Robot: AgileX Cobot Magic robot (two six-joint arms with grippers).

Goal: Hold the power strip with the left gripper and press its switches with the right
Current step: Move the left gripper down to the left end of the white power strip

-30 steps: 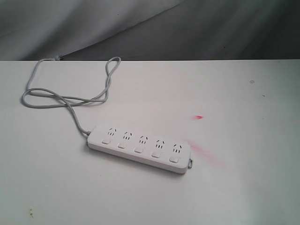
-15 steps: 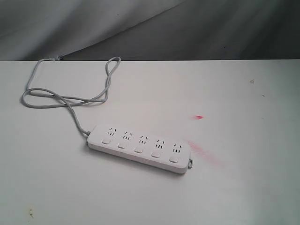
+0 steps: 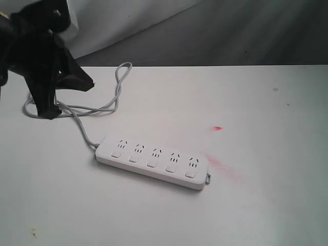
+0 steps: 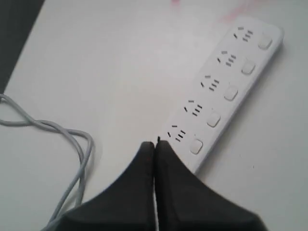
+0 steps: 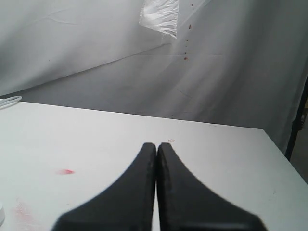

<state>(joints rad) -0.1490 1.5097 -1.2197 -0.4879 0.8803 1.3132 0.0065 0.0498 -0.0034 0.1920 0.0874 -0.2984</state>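
**Both claws closed, power strip lying free**

The long flat white plastic power strip (image 3: 154,161) lies flat on the white table (image 3: 266,205), with nothing touching it. Its 5 socket groups face up. The 5 small white rounded-square push-button switches (image 3: 152,164) run in a row along its near long edge, 1 below each socket group. A small grey tab (image 3: 208,179) sticks out from the strip's right end.

A thin grey cord (image 3: 77,107) leaves the strip's left end and runs away from it in loose loops toward the table's far edge.

The black two-finger left gripper (image 4: 155,143) hangs above those cord loops, beyond the strip's cord end and well apart from the strip itself. In the left wrist view its two fingers are pressed together with only a thin seam between them, and they hold nothing. The same view looks along the whole strip, with the cord-end socket group nearest the fingertips.

The black right gripper (image 5: 156,144) does not show in the exterior view. In its own wrist view its fingers also meet tip to tip, and they too hold nothing.

A faint red smear (image 3: 220,164) marks the table just beside the strip's right end. A small red spot (image 3: 218,128) sits farther back from that end. A grey fabric backdrop (image 3: 230,31) hangs beyond the table's far edge.
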